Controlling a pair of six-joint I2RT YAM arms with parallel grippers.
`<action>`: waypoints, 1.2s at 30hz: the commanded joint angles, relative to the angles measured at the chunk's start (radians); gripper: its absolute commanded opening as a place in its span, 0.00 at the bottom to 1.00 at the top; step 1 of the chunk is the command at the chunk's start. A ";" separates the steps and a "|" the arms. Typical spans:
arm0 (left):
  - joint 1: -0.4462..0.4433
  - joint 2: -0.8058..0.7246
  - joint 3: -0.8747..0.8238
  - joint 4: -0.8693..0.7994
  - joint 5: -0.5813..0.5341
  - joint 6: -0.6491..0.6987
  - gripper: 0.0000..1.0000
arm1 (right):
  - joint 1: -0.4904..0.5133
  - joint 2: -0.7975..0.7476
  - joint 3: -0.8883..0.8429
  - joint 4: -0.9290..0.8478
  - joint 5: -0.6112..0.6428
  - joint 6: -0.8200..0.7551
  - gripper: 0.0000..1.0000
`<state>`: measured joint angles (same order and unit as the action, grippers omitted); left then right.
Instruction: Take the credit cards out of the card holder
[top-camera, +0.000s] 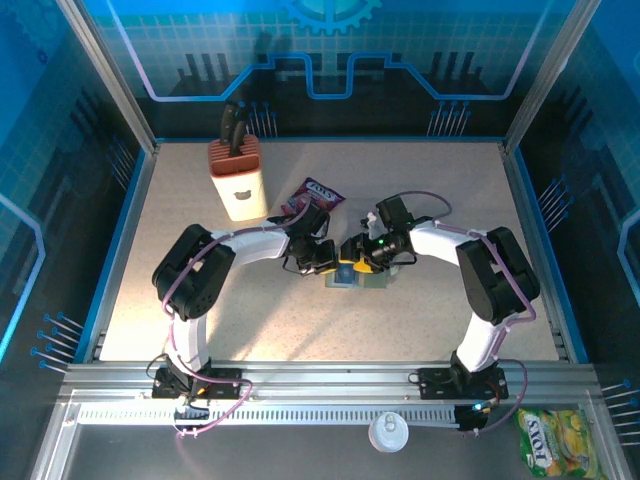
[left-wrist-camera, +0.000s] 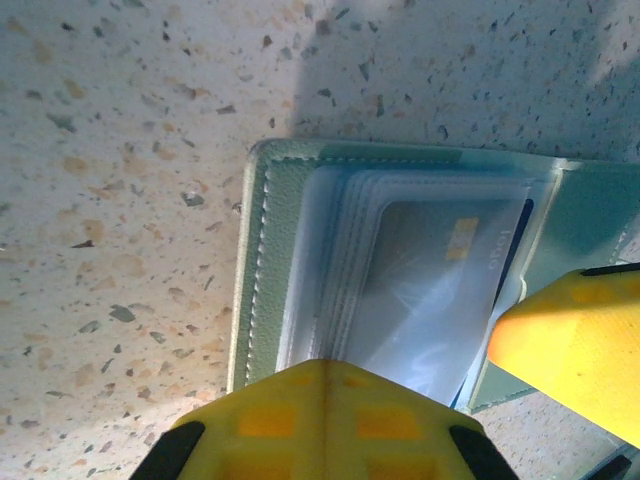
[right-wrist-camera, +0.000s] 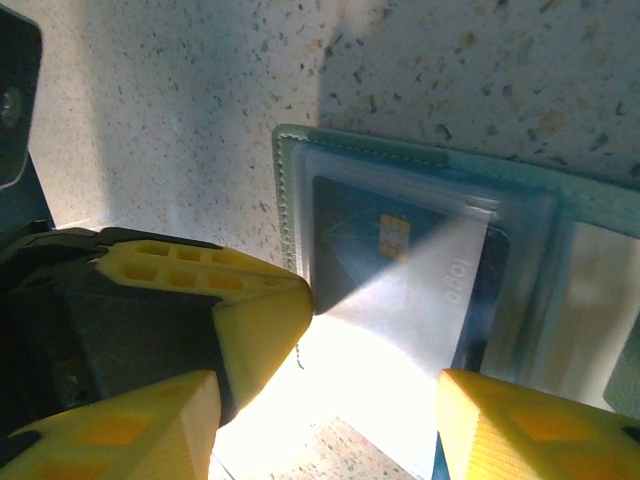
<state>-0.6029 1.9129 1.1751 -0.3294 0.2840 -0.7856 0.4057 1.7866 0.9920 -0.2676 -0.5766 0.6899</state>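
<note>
Left tool (left-wrist-camera: 320, 385) jaws together, tip at left edge of open card holder (left-wrist-camera: 255, 260) mid-surface, likely pinning it. Right tool (right-wrist-camera: 320, 430) jaws apart, straddling blue credit card (right-wrist-camera: 400, 250) in its sleeve, probably lining up the pull.

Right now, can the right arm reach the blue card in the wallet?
Probably yes. The right fingers stand open just above the blue card. The card sits under a clear sleeve of the card holder, though, and the shut left fingers rest at its edge.

Harsh glare, hard shadows, perhaps blurred
</note>
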 joint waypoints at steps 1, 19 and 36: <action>0.008 0.012 -0.020 -0.020 -0.006 0.003 0.01 | 0.012 0.027 0.010 -0.007 0.010 -0.019 0.59; 0.008 -0.048 0.013 -0.021 -0.017 0.018 0.02 | 0.012 -0.081 0.021 -0.107 0.098 -0.075 0.59; -0.009 -0.042 0.089 -0.054 0.032 0.045 0.03 | -0.010 -0.071 -0.004 -0.093 0.101 -0.077 0.54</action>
<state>-0.6044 1.8523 1.2221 -0.3775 0.2592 -0.7597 0.4046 1.7187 0.9932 -0.3580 -0.4747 0.6239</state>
